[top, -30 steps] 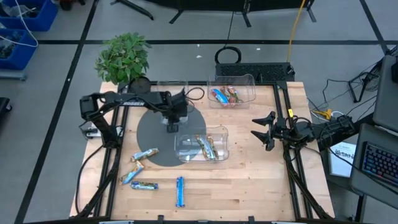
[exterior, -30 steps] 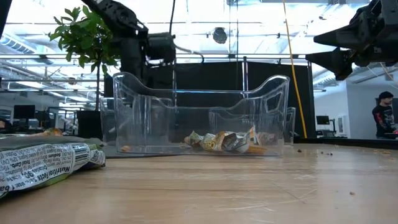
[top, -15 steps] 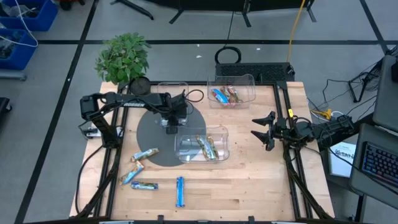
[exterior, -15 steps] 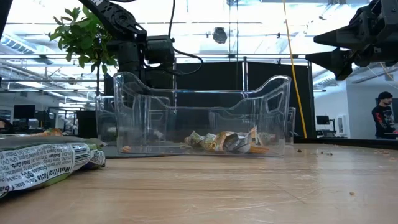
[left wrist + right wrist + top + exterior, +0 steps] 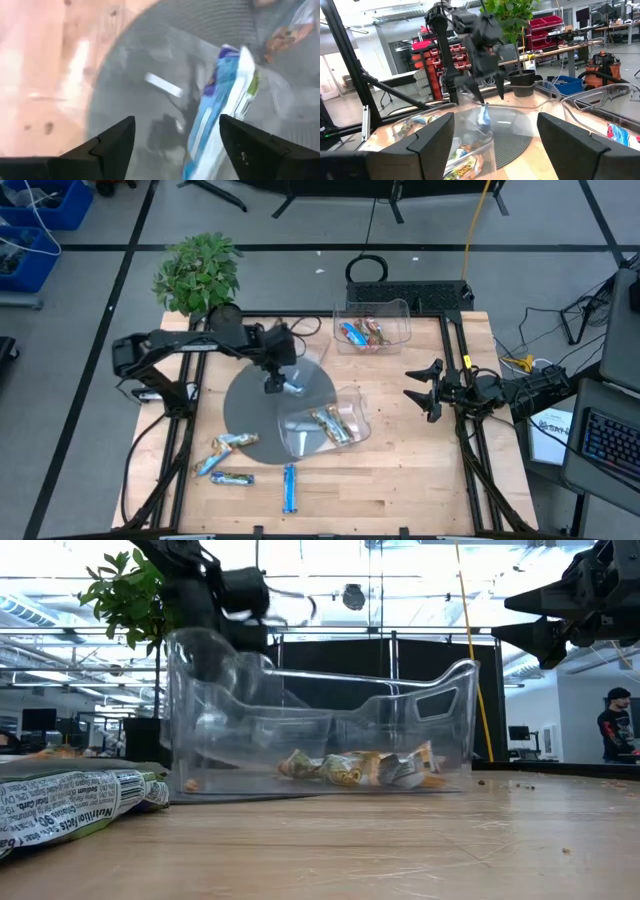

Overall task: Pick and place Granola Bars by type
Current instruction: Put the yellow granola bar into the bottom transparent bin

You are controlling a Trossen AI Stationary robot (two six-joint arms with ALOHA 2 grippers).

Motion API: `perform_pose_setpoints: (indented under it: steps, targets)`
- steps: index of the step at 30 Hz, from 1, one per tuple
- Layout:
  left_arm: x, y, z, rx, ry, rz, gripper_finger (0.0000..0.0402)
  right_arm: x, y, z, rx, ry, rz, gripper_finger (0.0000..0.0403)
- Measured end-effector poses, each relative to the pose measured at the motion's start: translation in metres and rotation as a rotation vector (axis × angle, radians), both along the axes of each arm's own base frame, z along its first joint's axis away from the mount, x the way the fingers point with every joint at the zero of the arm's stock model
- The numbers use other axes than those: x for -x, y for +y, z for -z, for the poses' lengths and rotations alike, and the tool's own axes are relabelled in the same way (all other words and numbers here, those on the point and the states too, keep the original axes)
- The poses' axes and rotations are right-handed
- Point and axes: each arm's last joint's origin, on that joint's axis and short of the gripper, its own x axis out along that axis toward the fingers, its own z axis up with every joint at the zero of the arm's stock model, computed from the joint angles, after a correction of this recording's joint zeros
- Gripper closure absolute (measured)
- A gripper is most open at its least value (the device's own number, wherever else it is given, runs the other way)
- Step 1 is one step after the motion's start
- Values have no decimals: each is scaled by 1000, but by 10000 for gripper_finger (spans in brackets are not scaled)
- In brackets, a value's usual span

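My left gripper [image 5: 272,384] hangs open over the grey disc [image 5: 245,405], just beyond the near clear bin [image 5: 296,442]. A bright blue granola bar [image 5: 216,112] stands nearly upright just under its fingers and shows beside them from above [image 5: 293,388]. The near bin holds tan-gold bars [image 5: 330,425]. The far bin [image 5: 398,313] holds blue and multicolour bars [image 5: 360,333]. Several loose bars [image 5: 232,442] lie flat on the table's near left. My right gripper [image 5: 416,394] waits open above the table's right side. My left gripper points down with the blue bar's upper end [image 5: 483,109] just below its spread fingers [image 5: 476,95]. I cannot tell whether one fingertip touches the wrapper. The bar stands on end between the gripper and the disc.
A potted plant [image 5: 198,272] stands at the far left corner. Cables and a black frame [image 5: 405,292] lie beyond the far edge. Bare wood [image 5: 400,470] shows at the near right. A person [image 5: 612,725] stands in the room beyond.
The blue bar has come out from under my left gripper and now shows beside it. The near bin has turned and slid toward the table's near edge, its bars shifting with it. The grey disc and a loose bar at its rim have also shifted nearer.
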Motion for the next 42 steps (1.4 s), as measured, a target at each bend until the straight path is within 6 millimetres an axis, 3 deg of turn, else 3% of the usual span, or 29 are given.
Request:
perform_pose_setpoints:
  steps: [5,9,24,32,38,42]
  targets:
    - [12,-11,-31,-67,-98,26,98,0,0,0,0,-1,0,124]
    - [19,-14,-43,-147,-125,37,97,0,0,0,0,0,0,124]
    - [14,-22,-47,-266,-134,88,105,0,0,0,0,-1,0,124]
    - [23,-44,-47,-210,-61,114,103,0,0,0,0,-1,0,124]
    - [37,-72,-50,-148,23,170,92,0,0,0,0,-1,0,124]
    - [47,-91,-49,-29,89,101,79,0,0,0,0,-1,0,124]
